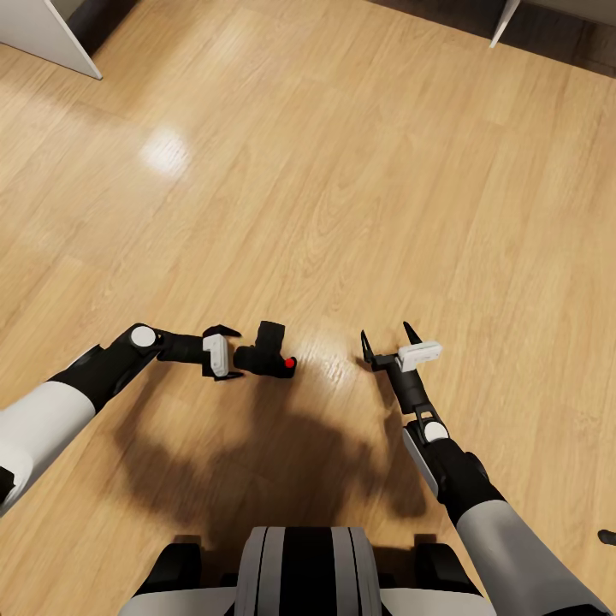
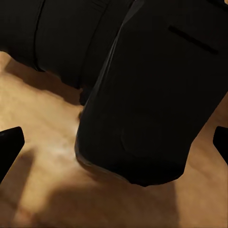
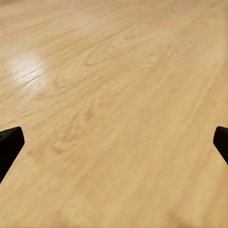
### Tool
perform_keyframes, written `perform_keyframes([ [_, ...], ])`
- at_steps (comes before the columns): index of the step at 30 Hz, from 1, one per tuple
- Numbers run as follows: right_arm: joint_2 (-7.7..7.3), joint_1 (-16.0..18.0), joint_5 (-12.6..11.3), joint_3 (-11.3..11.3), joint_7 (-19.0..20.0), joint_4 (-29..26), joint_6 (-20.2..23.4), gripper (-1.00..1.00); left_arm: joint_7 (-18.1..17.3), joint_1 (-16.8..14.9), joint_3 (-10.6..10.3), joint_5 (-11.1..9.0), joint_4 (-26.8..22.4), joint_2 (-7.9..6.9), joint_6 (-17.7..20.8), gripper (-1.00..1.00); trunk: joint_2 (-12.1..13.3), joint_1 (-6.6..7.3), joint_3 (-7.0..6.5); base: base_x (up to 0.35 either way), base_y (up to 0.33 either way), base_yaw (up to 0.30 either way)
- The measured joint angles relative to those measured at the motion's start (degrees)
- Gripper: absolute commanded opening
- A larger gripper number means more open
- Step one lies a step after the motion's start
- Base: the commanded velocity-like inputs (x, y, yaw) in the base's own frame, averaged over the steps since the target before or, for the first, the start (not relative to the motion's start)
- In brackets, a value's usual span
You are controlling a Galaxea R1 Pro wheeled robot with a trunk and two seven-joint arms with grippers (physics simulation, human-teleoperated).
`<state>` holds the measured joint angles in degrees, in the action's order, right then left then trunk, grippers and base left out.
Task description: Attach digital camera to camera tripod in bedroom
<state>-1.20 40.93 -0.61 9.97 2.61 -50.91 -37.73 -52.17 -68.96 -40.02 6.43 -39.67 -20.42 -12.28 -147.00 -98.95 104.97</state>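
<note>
Your small matte black digital camera point(image 1: 265, 351), chunky in body with a bright red round button point(image 1: 290, 364) showing at one end, lies on the light wood plank floor point(image 1: 342, 171) directly ahead of the robot's trunk, a little to its left. Your left pincer point(image 1: 229, 352) sits just beside the camera, level with it and pointing at it; its black fingers are spread wide. In the left wrist view the camera point(image 2: 142, 85) looms very close between the two dark fingertips point(image 2: 9, 145), which stand apart at either edge and do not touch it.

Your right pincer point(image 1: 387, 335) hovers over bare floor to the right of the camera, well apart from it, and is spread as well, its two black tips pointing away from the robot. The right wrist view shows plain planks point(image 3: 114, 104) with a pale glare patch, and a fingertip point(image 3: 9, 142) at each edge.

Two pale furniture panels point(image 1: 51, 34) stand at the far corners of the head view.
</note>
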Motion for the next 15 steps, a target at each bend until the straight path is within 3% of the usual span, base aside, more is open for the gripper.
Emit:
perform_keyframes([
  [15, 0.00, 0.00, 0.00, -0.02, 0.00, 0.00, 0.00, 1.00, 0.48, 0.00, -0.07, 0.00, 0.04, 0.16, -0.01, 1.00, 0.00, 0.00, 0.00, 0.000, 0.000, 0.000],
])
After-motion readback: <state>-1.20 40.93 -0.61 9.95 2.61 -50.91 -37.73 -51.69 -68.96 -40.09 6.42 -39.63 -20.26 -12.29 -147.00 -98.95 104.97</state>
